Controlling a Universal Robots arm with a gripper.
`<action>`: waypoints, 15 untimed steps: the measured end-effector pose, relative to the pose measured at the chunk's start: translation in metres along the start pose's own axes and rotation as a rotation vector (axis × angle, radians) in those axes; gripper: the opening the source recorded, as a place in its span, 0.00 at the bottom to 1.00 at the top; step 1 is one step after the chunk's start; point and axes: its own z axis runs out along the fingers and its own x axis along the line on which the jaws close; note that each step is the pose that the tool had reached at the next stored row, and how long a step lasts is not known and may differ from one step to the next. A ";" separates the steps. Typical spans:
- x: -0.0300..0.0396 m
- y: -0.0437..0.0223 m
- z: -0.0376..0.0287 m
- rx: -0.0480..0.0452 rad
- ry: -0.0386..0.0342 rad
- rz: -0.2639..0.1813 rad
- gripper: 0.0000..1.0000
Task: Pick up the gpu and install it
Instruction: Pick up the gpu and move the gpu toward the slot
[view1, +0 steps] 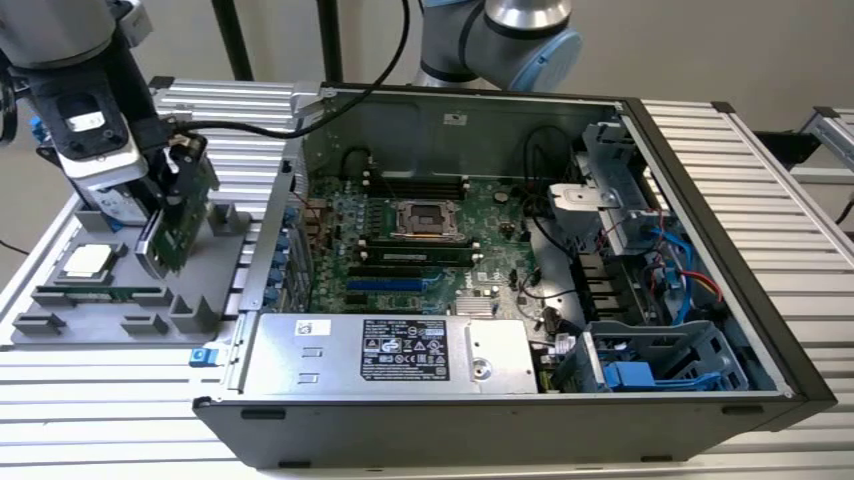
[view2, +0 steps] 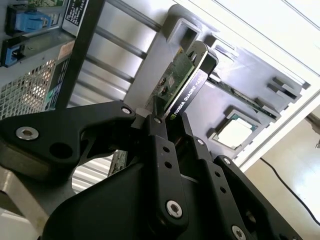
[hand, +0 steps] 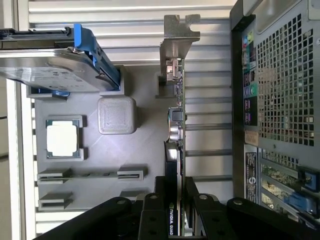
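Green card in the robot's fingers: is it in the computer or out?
Out. The fingers grip the card over the grey tray, beside the open computer.

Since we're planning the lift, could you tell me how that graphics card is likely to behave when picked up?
The graphics card looks like a stiff board, so it probably won't flex. The gripper pinches it near the middle, but it might pivot or slip. Its exposed parts seem fragile.
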 end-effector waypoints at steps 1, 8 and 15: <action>0.0000 0.0000 -0.0009 0.0000 0.0000 0.000 0.00; -0.0001 0.0004 -0.0071 -0.0001 0.0000 0.000 0.00; -0.0002 0.0006 -0.0125 -0.0001 -0.0001 0.000 0.00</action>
